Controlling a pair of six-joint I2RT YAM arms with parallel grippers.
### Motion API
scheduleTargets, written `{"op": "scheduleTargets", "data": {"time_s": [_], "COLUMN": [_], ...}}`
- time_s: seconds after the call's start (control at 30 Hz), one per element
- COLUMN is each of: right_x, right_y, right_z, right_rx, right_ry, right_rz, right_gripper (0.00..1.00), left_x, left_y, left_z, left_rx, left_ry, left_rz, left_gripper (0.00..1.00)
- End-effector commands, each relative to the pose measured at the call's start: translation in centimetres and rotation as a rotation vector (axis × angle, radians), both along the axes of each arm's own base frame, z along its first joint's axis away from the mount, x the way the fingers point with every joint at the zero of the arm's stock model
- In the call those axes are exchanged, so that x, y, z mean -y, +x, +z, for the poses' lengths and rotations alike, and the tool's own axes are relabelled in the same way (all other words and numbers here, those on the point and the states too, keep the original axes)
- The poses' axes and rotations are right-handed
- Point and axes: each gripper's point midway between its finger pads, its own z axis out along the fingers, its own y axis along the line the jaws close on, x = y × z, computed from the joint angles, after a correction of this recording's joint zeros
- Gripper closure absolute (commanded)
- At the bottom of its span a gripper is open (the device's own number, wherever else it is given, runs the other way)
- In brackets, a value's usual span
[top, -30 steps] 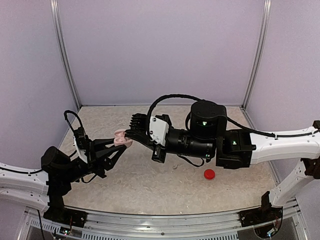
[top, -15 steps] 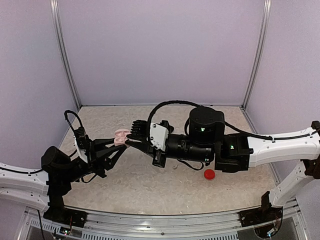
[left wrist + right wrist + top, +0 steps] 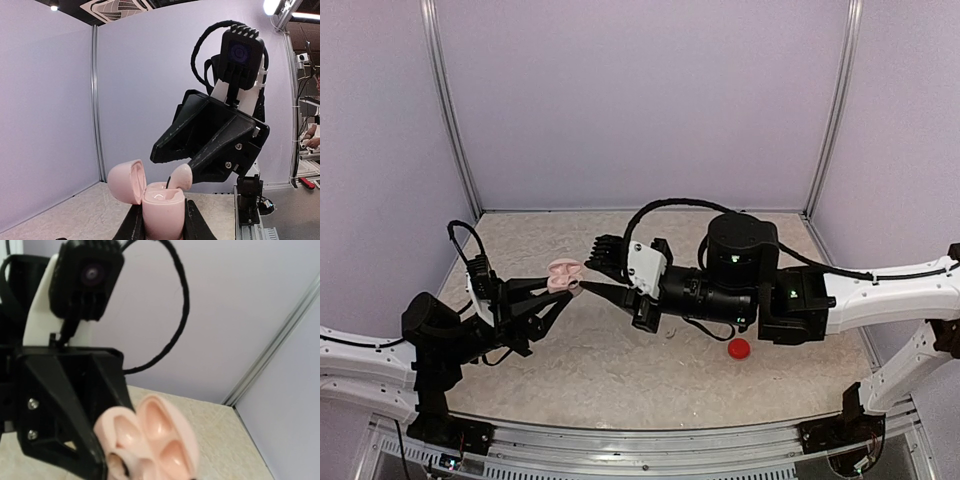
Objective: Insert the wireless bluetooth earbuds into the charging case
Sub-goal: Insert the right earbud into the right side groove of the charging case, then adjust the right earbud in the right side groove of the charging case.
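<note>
A pink charging case (image 3: pixel 563 275) is held upright above the table, with my left gripper (image 3: pixel 558 288) shut on its body (image 3: pixel 162 210). Its lid (image 3: pixel 126 181) is swung open to the back. A pink earbud (image 3: pixel 181 176) leans with its stem in the case's top slot and its head against the lower fingertip of my right gripper (image 3: pixel 170 162). That gripper's jaws stand apart, and the upper finger is clear of the earbud. The right wrist view shows the open case (image 3: pixel 160 440) close up and blurred, beside a black left finger (image 3: pixel 60 410). My right gripper's own fingers do not show there.
A small red round object (image 3: pixel 738 348) lies on the speckled table right of centre. A tiny whitish piece (image 3: pixel 671 333) lies under my right arm. Purple walls with metal posts (image 3: pixel 448 110) close in three sides, and a metal rail (image 3: pixel 640 450) runs along the near edge.
My right gripper's jaws have spread apart, and its arm has drawn slightly back to the right. The case and my left gripper have stayed put.
</note>
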Motion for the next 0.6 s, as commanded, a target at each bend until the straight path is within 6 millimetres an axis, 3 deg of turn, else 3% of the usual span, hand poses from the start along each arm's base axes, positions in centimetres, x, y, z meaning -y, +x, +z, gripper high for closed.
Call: {"op": "scheduleTargets", "data": {"time_s": [0.0, 0.23, 0.3, 0.47, 0.57], "right_x": [0.8, 0.8, 0.5, -0.5, -0.7], "right_y": [-0.5, -1.1, -0.8, -0.1, 0.4], "right_z": [1.5, 3.1, 3.3, 2.9, 2.9], "right_rx": [-0.011, -0.086, -0.105, -0.137, -0.149], "right_ry": [0.038, 0.093, 0.112, 0.120, 0.133], "right_rz": [-0.003, 0.026, 0.003, -0.045, -0.075], "right_gripper": [0.73, 0.56, 0.45, 0.06, 0.00], "left_x": [-0.3, -0.8, -0.9, -0.7, -0.7], "left_y": [-0.3, 1.6, 1.9, 1.9, 1.7], "left_z": [2.3, 2.4, 2.3, 2.2, 2.2], "left_rx": [0.036, -0.008, -0.017, -0.017, -0.012], "left_ry": [-0.052, -0.061, -0.063, -0.060, -0.058], "left_rz": [-0.009, 0.095, 0.113, 0.109, 0.103], "left_gripper": [0.96, 0.96, 0.97, 0.96, 0.96]}}
